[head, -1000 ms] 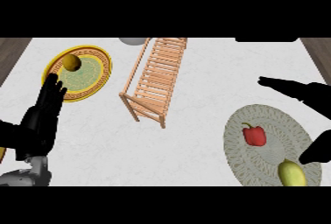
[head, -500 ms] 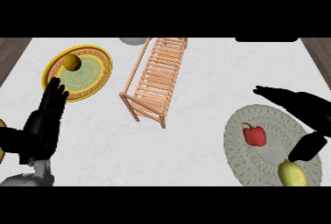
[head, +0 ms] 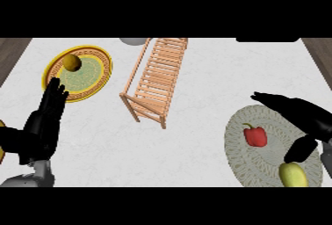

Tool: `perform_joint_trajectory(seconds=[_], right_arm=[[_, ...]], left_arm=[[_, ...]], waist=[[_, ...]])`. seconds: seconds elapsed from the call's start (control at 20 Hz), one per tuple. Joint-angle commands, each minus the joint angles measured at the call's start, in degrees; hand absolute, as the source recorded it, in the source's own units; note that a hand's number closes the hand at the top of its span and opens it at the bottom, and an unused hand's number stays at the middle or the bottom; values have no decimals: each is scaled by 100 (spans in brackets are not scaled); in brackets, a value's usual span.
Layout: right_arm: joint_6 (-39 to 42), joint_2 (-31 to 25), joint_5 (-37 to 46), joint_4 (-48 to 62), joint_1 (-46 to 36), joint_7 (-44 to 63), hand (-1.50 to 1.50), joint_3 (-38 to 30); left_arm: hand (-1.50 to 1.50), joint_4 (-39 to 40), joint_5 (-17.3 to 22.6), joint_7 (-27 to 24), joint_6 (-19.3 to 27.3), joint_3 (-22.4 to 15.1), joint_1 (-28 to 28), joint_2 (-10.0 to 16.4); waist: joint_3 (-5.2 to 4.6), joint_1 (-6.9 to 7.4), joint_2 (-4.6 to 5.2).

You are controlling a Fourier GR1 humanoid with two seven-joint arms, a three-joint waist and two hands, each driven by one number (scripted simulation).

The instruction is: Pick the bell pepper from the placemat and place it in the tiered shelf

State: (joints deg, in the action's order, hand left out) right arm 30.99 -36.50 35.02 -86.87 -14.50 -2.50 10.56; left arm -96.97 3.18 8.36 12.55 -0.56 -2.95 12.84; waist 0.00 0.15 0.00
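- The red bell pepper (head: 255, 136) lies on the round grey placemat (head: 243, 159), in its upper left part; its green stem points up and to the left; nothing touches it
- On the same placemat, nearer the lower edge and apart from the pepper, lies a yellow-green fruit (head: 293, 174); what kind it is cannot be told
- The right hand (head: 304, 118) is over the right side of the placemat; it is spread wide, its fingers (head: 269, 99) stretched out leftward past the top of the pepper, its thumb (head: 299, 150) hanging down to the pepper's right; the pepper shows in the gap between fingers and thumb, and the hand holds nothing
- The placemat lies at the right of the white marbled counter (head: 194, 154)
- The wooden tiered shelf (head: 156, 79), slatted and long, stands in the middle of the counter, running aslant from the far edge toward the near side; it is well apart from the placemat
- Left of the shelf sits a yellow-rimmed plate (head: 97, 83) with a patterned centre; a small yellow-brown fruit (head: 73, 63) rests in its upper part
- A grey rounded object (head: 133, 41) shows at the far edge, just beside the shelf's top end; only part of it is visible
- The left hand (head: 40, 127) rests at the left side, below the plate, fingers straight and pointing up, holding nothing
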Motion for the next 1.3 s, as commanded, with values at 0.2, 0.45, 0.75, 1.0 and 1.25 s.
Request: perform_joint_trajectory(seconds=[0.2,0.45,0.75,1.0,1.25], right_arm=[[-273,642,728,960,-343,-550,-150,-133],[-313,556,829,751,72,-968,-150,-363],[-634,1139,1320,2057,-802,-1180,-150,-271],[-572,1385,1662,1859,-359,-991,-150,-124],[-995,1375,2074,1976,-476,-1484,150,83]], left_arm=[[0,217,97,-194,-401,363,-141,-28],[0,-396,-205,35,-253,153,369,-227],[0,100,31,-68,-604,548,-9,-61],[0,-109,-416,118,-264,198,-90,-460],[0,-262,-366,-137,-376,235,287,-528]], waist=[[0,9,4],[0,0,-6],[1,48,11],[1,4,2],[1,20,-2]])
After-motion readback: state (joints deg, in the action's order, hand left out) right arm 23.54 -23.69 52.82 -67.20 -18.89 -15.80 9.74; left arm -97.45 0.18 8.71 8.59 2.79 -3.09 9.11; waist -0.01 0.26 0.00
